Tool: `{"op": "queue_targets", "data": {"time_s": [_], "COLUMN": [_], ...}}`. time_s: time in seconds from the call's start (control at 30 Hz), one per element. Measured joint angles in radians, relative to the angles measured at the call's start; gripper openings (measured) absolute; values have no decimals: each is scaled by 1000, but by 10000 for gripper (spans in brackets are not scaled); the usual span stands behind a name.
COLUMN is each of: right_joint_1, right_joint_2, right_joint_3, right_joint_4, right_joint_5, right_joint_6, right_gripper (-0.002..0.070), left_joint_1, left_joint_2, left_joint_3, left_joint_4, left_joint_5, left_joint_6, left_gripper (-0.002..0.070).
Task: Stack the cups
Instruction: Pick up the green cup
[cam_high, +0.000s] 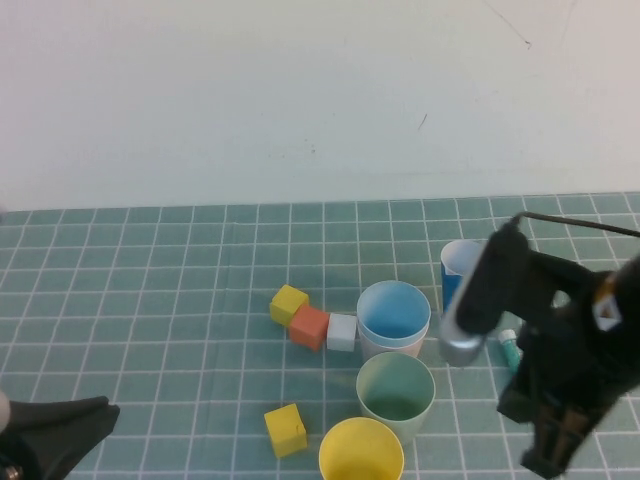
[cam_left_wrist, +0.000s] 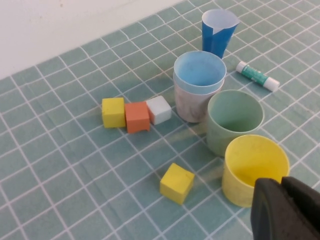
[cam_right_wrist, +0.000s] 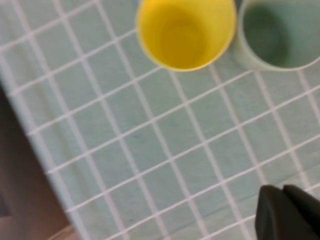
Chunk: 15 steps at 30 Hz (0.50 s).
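Already light blue cup (cam_high: 394, 312) inside pink cup (cam_high: 392, 347); left pincer (cam_high: 95, 412) and right pincer (cam_right_wrist: 287, 212) (both empty) pressed together.

3 cups (cam_high: 394, 372) in line front-to-back, rearmost seemingly nested in another; 3 blocks (cam_high: 314, 320) left; 1 block (cam_high: 285, 430) front-left.

The light blue cup (cam_left_wrist: 199, 70) sits nested in the pale pink cup (cam_left_wrist: 192, 106) — the sage green cup (cam_left_wrist: 234, 121) and yellow cup (cam_left_wrist: 254, 169) stand just beside, the left gripper (cam_left_wrist: 286, 210) closed over the bench (cam_left_wrist: 60, 175).
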Motion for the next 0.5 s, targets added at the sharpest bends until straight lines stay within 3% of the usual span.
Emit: {"op": "queue_targets", "data": {"time_s": [0.3, 0.4, 0.5], "right_joint_1": [-8, -26, -30], "right_joint_2": [205, 274, 331], "right_joint_3": [-98, -153, -206], "right_joint_4": [-82, -91, -95], "right_joint_5": [-45, 8, 17], "right_joint_6": [139, 161, 169], "right_gripper": [8, 91, 280], "left_joint_1": [0, 0, 0], "left_joint_2": [0, 0, 0], "left_joint_3": [0, 0, 0], "left_joint_4": [18, 19, 21], "left_joint_5": [25, 32, 39], "left_joint_6": [46, 53, 56], "left_gripper": [-1, -1, -1]}}
